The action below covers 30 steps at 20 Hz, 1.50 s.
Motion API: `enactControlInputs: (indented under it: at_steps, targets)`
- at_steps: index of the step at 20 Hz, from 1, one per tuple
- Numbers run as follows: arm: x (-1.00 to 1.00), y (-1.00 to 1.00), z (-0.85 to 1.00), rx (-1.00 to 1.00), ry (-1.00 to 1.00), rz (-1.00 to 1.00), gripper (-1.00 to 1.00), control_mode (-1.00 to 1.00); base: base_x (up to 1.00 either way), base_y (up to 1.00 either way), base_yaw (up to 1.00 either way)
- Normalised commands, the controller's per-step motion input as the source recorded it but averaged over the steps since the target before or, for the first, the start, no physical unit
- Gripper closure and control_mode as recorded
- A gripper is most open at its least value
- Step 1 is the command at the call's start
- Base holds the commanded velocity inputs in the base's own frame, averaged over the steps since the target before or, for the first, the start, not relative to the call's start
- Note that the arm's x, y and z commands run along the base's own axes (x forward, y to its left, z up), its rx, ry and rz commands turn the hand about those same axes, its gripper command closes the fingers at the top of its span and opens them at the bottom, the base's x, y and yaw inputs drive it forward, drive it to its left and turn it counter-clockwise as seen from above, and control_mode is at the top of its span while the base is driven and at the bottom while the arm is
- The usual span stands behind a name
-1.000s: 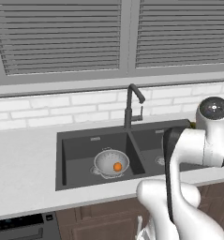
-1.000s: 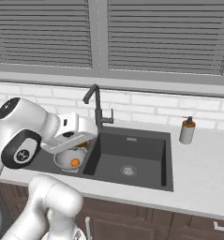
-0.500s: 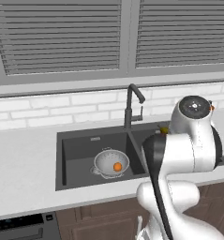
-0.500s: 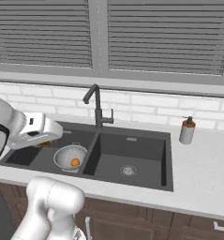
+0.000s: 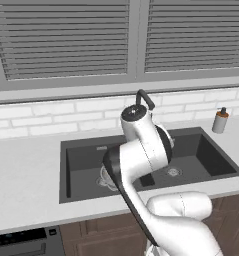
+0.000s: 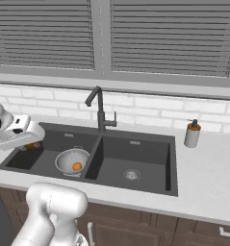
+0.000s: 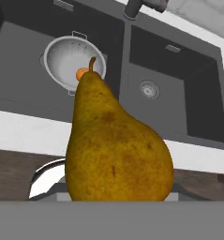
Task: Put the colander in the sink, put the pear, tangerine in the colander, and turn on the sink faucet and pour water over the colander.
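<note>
We read no writing anywhere. The colander (image 6: 72,161) sat in the sink's (image 6: 135,187) left basin, holding the tangerine (image 6: 77,166). Our gripper (image 6: 30,145), by the left basin, pinched the pear (image 7: 117,150) above the counter edge.

Gripper (image 6: 32,144) at far left, above the left basin's near-left corner, a sliver of brownish-orange showing under it; jaws not readable from here. Just right and below: colander (image 6: 71,161) upright on the left basin floor of the sink (image 6: 172,168), tangerine (image 6: 77,166) inside it. Further right and behind: sink faucet (image 6: 100,110) on the divider's back edge, spout angled toward the gripper's side. Far right, well apart: soap dispenser (image 6: 192,134) on the counter (image 6: 208,178).
</note>
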Motion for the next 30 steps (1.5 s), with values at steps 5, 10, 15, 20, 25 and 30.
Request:
enactControlInputs:
  at_steps: [5, 10, 15, 20, 25, 30]
  targets:
    - [0.77, 0.23, -0.74, 0.02, 0.12, -0.02, 1.0, -1.0, 0.0, 0.0, 0.0]
    - [0.79, 0.0, -0.8, 0.03, 0.0, -0.06, 1.0, -1.0, 0.0, 0.0, 0.0]
    - [0.84, 0.0, -0.63, 0.06, 0.01, -0.13, 1.0, -1.0, 0.0, 0.0, 0.0]
    - [0.63, 0.0, -0.33, 0.08, 0.09, -0.1, 1.0, -1.0, 0.0, 0.0, 0.0]
    - [0.43, 0.11, -0.23, 0.04, 0.06, -0.11, 1.0, -1.0, 0.0, 0.0, 0.0]
    - [0.32, 0.25, -0.4, 0.0, 0.01, -0.11, 1.0, -1.0, 0.0, 0.0, 0.0]
